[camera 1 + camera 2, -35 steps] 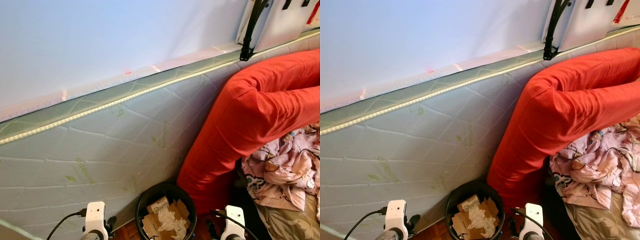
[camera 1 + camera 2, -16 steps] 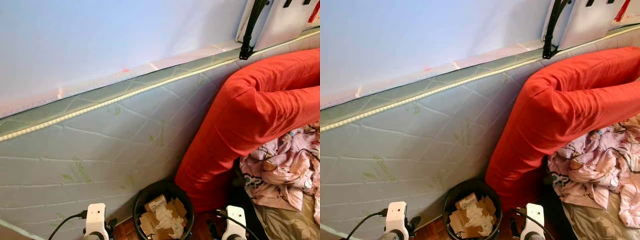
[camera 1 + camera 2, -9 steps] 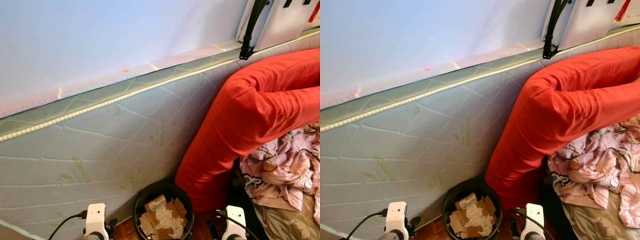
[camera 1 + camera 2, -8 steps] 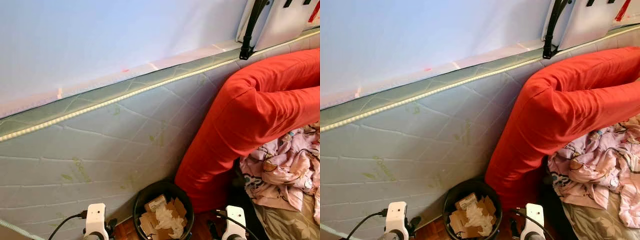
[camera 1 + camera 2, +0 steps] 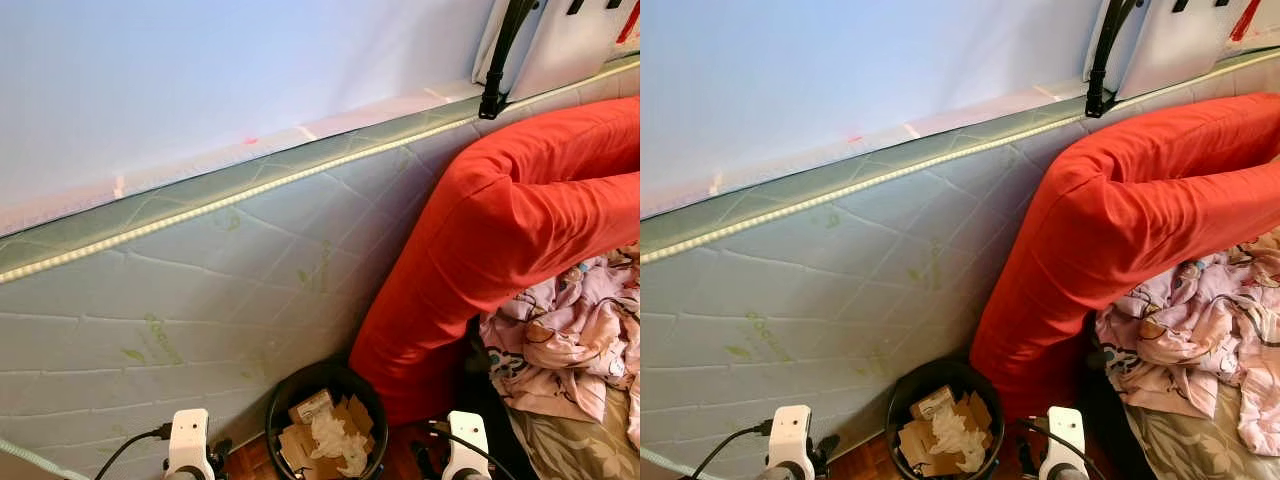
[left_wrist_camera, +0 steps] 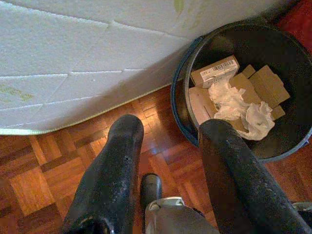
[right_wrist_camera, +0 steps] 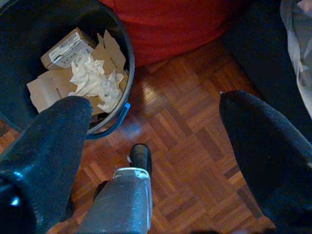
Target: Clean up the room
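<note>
Head views, L to R. A pale grey-green quilted mattress [image 5: 200, 300] stands on edge against the light blue wall [image 5: 200, 80], w/ a beaded cream piping strip along its upper edge. At its foot, on the brown parquet wood floor [image 6: 44, 161], stands a round black plastic waste bin [image 5: 283, 400] holding flattened brown cardboard pieces [image 7: 105, 53], a small cardboard box w/ a barcode label [image 6: 214, 70] and crumpled white tissue paper [image 6: 239, 105]. Just R of the bin, touching its rim, a long red fabric bolster cushion [image 5: 500, 230] leans against the mattress and bends over toward the R. Below the cushion lies a bundle of crumpled pink patterned bedding [image 5: 570, 335] on a floral olive-brown bedcover [image 5: 580, 440]. Top R: a black strap w/ a buckle [image 5: 500, 60] hangs over a white panel [image 5: 560, 40].

My left gripper [image 6: 168, 161] hangs low over the floor beside the mattress base, close to the bin's edge; my 2 black fingers [image 6: 112, 175] are parted moderately, w/ nothing between them. My right gripper [image 7: 161, 141] hangs over the parquet between the bin and the dark bed base; its fingers [image 7: 53, 146] are spread wide, empty. The white wrist housings of both arms [image 5: 188, 440] show at the bottom edge of the head views, either side of the bin.
</note>
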